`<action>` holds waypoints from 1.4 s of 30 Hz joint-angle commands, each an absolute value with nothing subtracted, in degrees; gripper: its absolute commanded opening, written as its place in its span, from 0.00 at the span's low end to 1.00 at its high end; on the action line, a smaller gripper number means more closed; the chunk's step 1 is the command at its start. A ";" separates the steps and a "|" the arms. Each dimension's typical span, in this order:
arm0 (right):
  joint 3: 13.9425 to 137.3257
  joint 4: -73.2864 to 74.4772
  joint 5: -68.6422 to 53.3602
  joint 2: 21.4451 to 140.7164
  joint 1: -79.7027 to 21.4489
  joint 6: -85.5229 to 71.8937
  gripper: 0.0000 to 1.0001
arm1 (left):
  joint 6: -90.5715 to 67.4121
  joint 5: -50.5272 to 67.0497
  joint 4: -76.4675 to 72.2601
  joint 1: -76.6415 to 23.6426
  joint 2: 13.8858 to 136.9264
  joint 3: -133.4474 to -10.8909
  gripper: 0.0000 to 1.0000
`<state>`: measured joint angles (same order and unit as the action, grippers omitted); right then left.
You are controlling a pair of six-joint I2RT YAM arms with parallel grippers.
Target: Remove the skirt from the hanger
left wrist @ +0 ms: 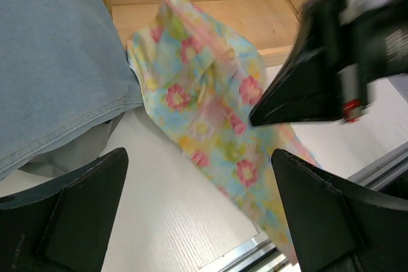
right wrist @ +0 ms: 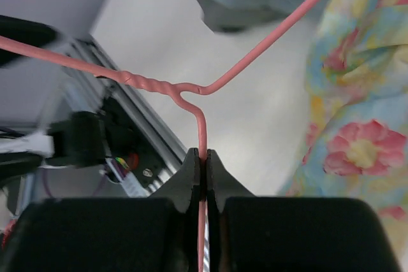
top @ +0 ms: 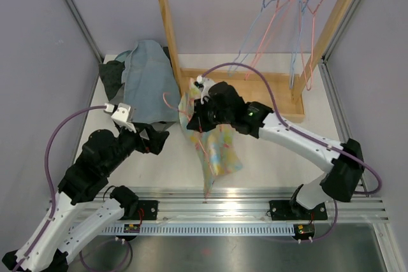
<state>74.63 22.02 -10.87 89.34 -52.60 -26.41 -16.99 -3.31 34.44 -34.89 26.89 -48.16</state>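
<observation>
right hand (right wrist: 203,157): clamping shut on pink hanger (right wrist: 191,90) wire
left hand (left wrist: 199,186): sitting wide open, gripping nothing, lower left
skirt (top: 220,148): floral, hanging off the pink hanger, centre frame, trailing over bench (top: 172,170)

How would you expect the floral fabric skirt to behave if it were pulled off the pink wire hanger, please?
Probably floppy: the floral fabric skirt hangs in loose folds from the thin pink wire hanger, so it should drape, not hold shape. Likely light: the right gripper, shut on the wire, lifts it alone.
</observation>
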 commanded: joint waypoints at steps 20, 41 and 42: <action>102.30 27.77 -5.98 81.57 -53.17 -29.53 0.00 | -35.76 11.07 -11.40 -35.16 33.72 -25.93 0.99; 107.84 30.59 -0.70 78.40 -53.09 -27.77 0.00 | -61.69 7.92 -44.38 -35.33 35.43 -7.21 0.99; 107.75 30.15 -0.70 78.31 -53.09 -27.77 0.00 | -62.05 7.74 -44.38 -35.33 35.07 -7.29 0.99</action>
<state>104.66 34.37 -2.35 79.68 -52.73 -29.17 -58.59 11.11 -36.67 -35.14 36.69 -7.77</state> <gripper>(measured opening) 0.029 0.987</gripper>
